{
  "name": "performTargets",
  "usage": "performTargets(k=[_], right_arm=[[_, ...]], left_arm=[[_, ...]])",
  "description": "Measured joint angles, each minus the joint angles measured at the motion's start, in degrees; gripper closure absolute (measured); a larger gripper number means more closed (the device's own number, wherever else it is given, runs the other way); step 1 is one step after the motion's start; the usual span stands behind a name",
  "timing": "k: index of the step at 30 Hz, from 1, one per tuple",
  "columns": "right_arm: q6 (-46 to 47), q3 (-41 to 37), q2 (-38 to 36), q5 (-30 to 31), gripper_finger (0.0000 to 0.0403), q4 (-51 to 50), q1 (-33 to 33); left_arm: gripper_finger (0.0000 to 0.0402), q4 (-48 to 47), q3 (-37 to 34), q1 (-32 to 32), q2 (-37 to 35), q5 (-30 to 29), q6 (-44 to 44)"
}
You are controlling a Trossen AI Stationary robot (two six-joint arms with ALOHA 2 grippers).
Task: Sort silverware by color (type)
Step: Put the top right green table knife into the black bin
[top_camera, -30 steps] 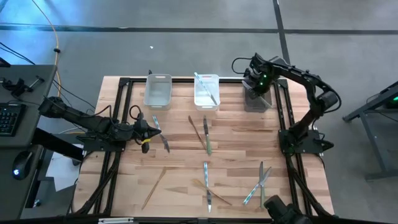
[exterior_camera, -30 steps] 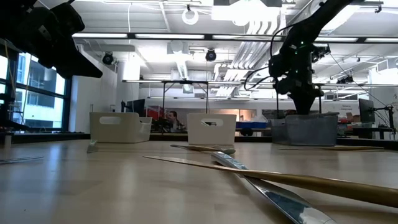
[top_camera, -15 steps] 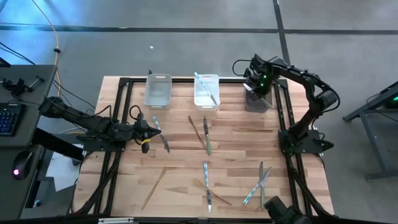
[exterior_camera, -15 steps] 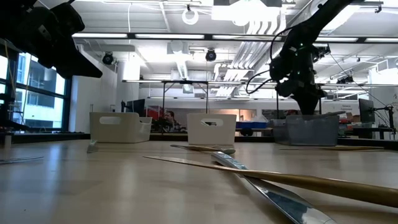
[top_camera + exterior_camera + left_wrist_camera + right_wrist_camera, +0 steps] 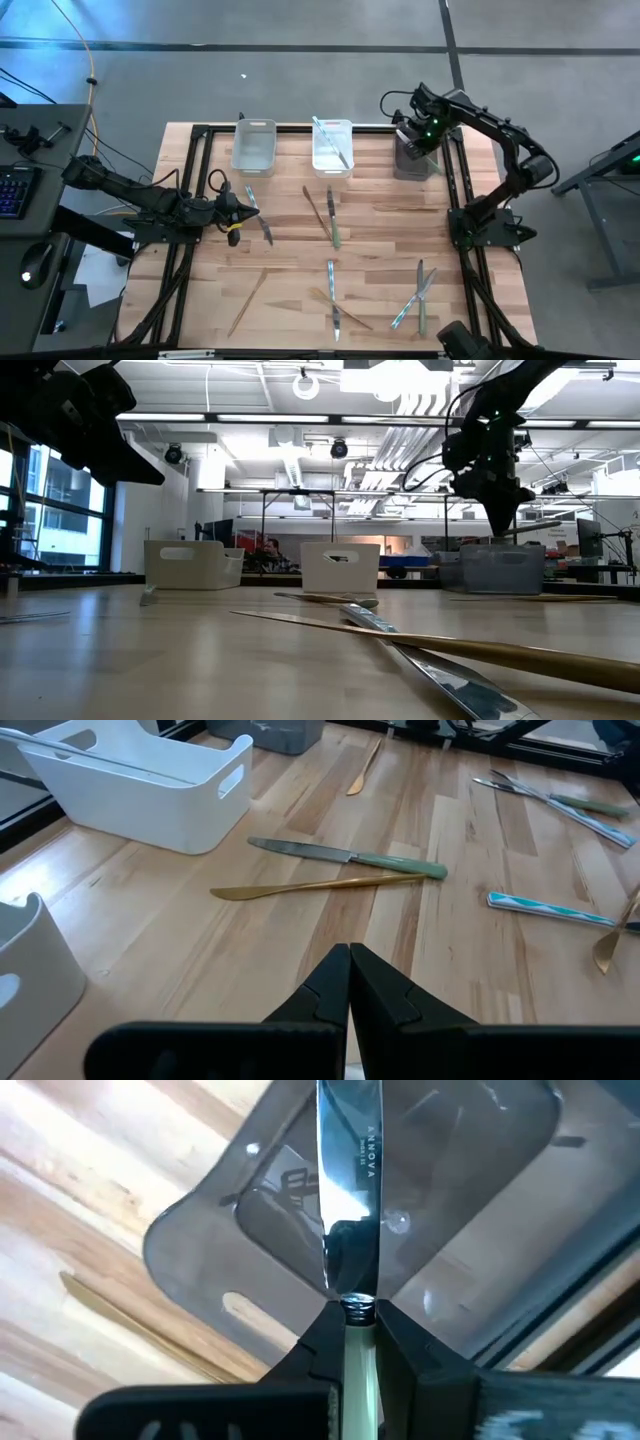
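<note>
Knife poised over the grey bin, ready to drop

The left gripper (image 5: pixel 243 208), jaws shut on nothing, waits at the table's left edge beside loose silverware (image 5: pixel 332 222). The right gripper (image 5: pixel 350 1342) clamps a green-handled knife (image 5: pixel 350 1185) by the handle, blade held roughly level above the grey bin (image 5: pixel 415 162) at the table's far right corner. Best to lower it until the tip is inside the walls, then release.

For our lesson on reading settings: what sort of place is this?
Probably a robotics lab: a framed wooden workbench with two mounted arms, bare ceiling pipes, a desk keyboard.
</note>
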Motion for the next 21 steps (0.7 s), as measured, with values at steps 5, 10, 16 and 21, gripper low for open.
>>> performTargets(k=[5,10,16,21], right_arm=[[1.5,0.0,0.9,0.6,0.0393,1.1,-2.0],[2.5,0.0,2.4,0.5,0.0393,2.5,-3.3],[3.2,0.0,3.7,-1.0,0.0393,3.7,-3.4],[4.0,0.0,5.1,-1.1,0.0394,4.9,-3.4]], left_arm=[[0.0401,0.0,0.0,0.0,0.0,0.0,0.0],[0.0401,0.0,0.0,0.0,0.0,0.0,0.0],[0.0401,0.0,0.0,0.0,0.0,0.0,0.0],[0.0402,0.0,0.0,0.0,0.0,0.0,0.0]])
